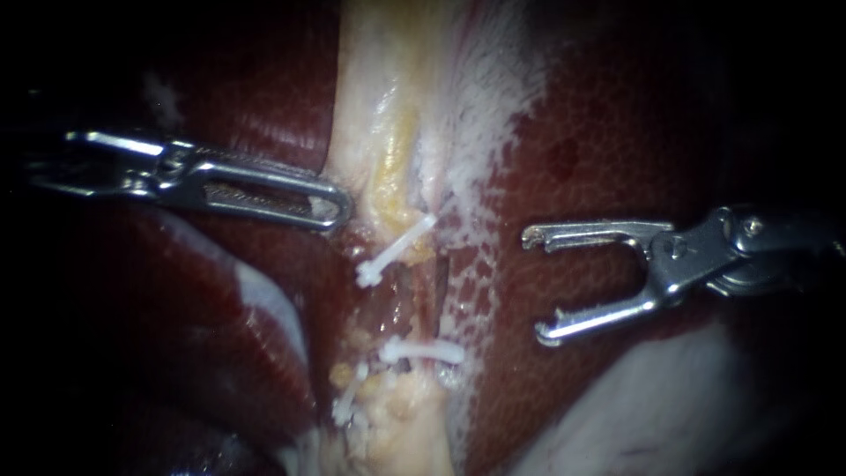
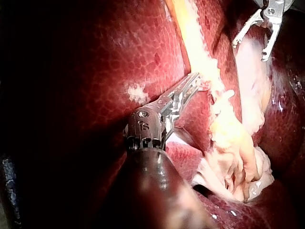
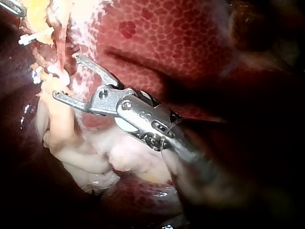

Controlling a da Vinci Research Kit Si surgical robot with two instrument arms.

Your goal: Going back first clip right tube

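Through the endoscope: gripping the pale band (image 1: 388,106) by its edge with the left instrument (image 1: 339,210), jaws clamped on it, most likely to draw it taut and lay the tubes below it bare. Right instrument (image 1: 536,286) off to the side, jaws wide apart and empty, over the liver (image 1: 617,132) and apart from the tubes, as fits backing away once a clip is on. Right tube (image 1: 438,295) there as the right-hand one of two brownish strands, running between an upper clip (image 1: 397,251) set aslant and a lower clip (image 1: 423,353) lying crosswise; hard to say which of the two bites that strand alone. A third clip (image 1: 348,401) lower down, among yellow crumbs of fat. Nothing between the open jaws and the tubes but bare, white-flecked liver. From the left wrist: the same clamped hold on the band's edge (image 2: 200,43), dark liver crowding close beside the shaft, the right instrument (image 2: 249,52) beyond the band, jaws agape and empty. From the right wrist: open, empty jaws (image 3: 66,75) above the liver and near the band, white clips ahead of them, lumpy fatty tissue (image 3: 86,157) under and beside the shaft, judged the likeliest thing to snag on any move back in.
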